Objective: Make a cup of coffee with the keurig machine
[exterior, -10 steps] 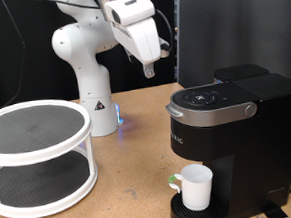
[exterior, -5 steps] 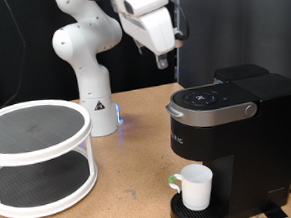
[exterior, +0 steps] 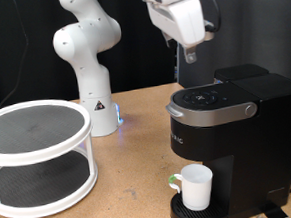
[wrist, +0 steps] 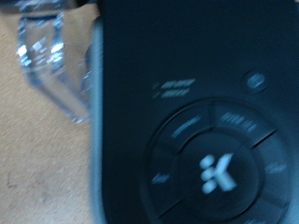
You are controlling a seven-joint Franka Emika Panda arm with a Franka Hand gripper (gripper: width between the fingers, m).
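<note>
At the exterior view's left you see a white two-tier round rack (exterior: 39, 157) standing on the wooden tabletop (exterior: 130, 180). Its upper shelf (exterior: 34, 125) carries a dark grey textured mat inside a white rim; its lower shelf (exterior: 35, 182) shows the same dark mat between white posts. Neither shelf shows anything lying on it. Behind the table you find a black backdrop (exterior: 21, 48) filling the view's top, with a dark upright panel (exterior: 250, 21) at the view's right. In the wrist view you see bare wood-grain board (wrist: 37, 140) beside a dark surface, and a blurred clear plastic piece (wrist: 45, 51) whose identity you cannot tell.
</note>
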